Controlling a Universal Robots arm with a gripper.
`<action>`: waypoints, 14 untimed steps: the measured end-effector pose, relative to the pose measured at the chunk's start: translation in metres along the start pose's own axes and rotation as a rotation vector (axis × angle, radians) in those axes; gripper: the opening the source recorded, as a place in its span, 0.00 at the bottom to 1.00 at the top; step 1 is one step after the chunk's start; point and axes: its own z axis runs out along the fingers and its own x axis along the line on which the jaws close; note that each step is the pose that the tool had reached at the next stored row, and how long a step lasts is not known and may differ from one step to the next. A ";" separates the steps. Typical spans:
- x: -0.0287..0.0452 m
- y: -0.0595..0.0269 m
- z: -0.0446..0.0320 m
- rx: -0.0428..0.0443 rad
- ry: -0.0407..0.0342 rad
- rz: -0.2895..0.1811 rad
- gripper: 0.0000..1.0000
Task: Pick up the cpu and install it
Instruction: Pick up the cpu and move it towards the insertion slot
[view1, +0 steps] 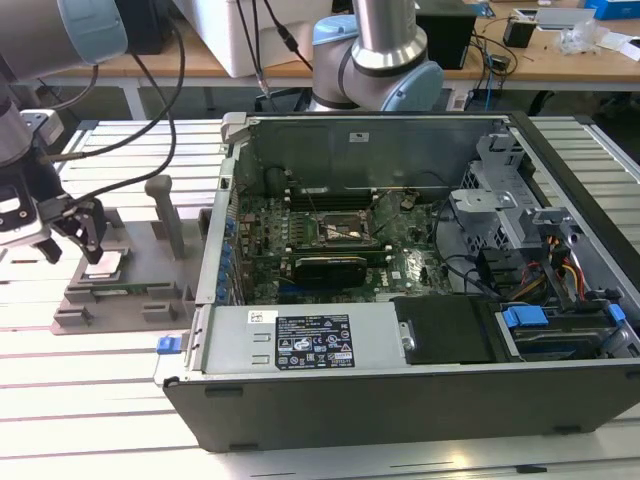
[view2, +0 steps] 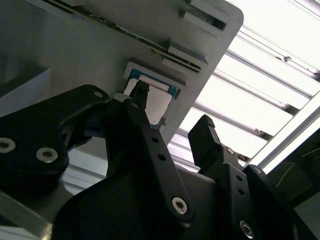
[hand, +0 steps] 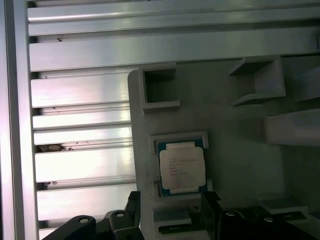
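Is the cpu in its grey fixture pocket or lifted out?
In the pocket: the cpu lies flat within the fixture; the gripper is open near it.

The gripper (view1: 72, 243) is hanging at the exterior view's left, fingers spread apart, close over the cpu (view1: 104, 266). The cpu is lying flat in a grey fixture block (view1: 130, 295), which is resting on the slatted metal table (view1: 90, 400). Toward the exterior view's right, a computer case (view1: 400, 390) is lying open, its motherboard (view1: 330, 255) and black socket frame (view1: 341, 230) facing up.
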 end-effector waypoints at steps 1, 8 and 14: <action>0.0000 0.0000 0.0007 0.0000 0.0000 0.000 0.60; -0.0030 0.0013 0.0093 0.0069 -0.0004 0.000 0.60; -0.0069 0.0161 0.0150 0.0538 -0.0036 -0.013 0.60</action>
